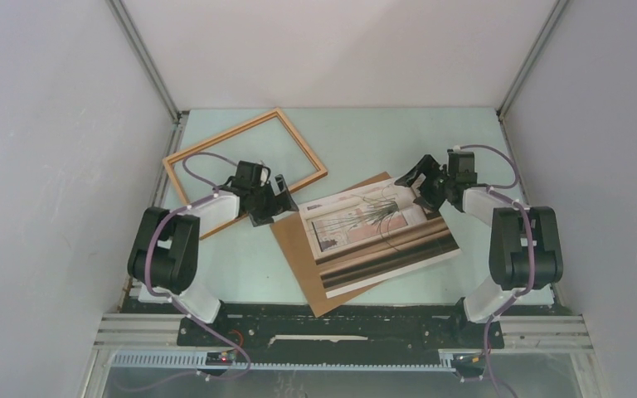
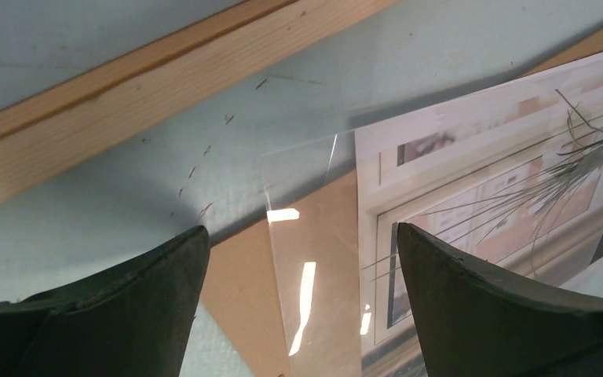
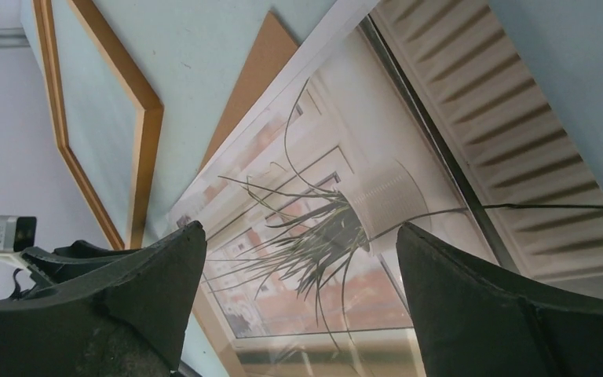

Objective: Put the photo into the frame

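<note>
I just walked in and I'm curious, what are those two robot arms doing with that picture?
The job is to put the photo into the frame. Nothing is held yet: the left pincer hangs open near the photo's left edge, and the right pincer hangs open over its far corner. The photo lies on a brown board. The empty frame lies further back on the left.

No legible writing on the photo [image 1: 381, 236], the frame [image 1: 221, 133] or elsewhere.
</note>
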Controlling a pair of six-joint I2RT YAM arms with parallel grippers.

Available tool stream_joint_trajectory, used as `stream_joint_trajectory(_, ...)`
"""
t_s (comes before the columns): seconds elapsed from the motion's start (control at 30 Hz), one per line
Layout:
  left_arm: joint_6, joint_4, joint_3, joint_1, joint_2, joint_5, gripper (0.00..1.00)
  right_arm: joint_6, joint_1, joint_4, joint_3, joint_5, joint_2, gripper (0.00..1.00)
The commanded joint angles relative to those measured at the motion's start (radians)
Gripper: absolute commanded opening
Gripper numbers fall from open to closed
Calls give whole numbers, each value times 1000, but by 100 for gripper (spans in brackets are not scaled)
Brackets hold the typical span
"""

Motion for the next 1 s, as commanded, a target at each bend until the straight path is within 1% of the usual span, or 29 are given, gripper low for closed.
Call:
stream_joint_trajectory(0.0, 44, -6, 98, -3, 59, 52, 98, 44, -40, 87, 2, -81, 37, 97)
stream_joint_trajectory(0.13, 40, -8, 115, -1, 103, 85, 98, 57, -55, 102, 4, -112, 65, 94)
stream_joint_trajectory(0.33, 28, -5, 117, -1, 109, 101, 98, 65, -58, 98, 19, -128, 97, 92)
stream_joint_trajectory(0.47, 17, 4, 129, 5, 134, 143, 98, 67, -58, 93, 27, -135, 110, 92)
stream_joint_trajectory(0.7, -55, 76, 101, 42, 147, 237, 97, 67, -58, 85, 37, -138, 126, 91)
stream_joint_trajectory(0.87, -88, 148, 77, 49, 111, 290, 95, 66, -58, 82, 46, -140, 137, 91)
stream_joint_trajectory(0.97, -109, 205, 63, 49, 82, 332, 91, 66, -58, 81, 49, -146, 143, 91)
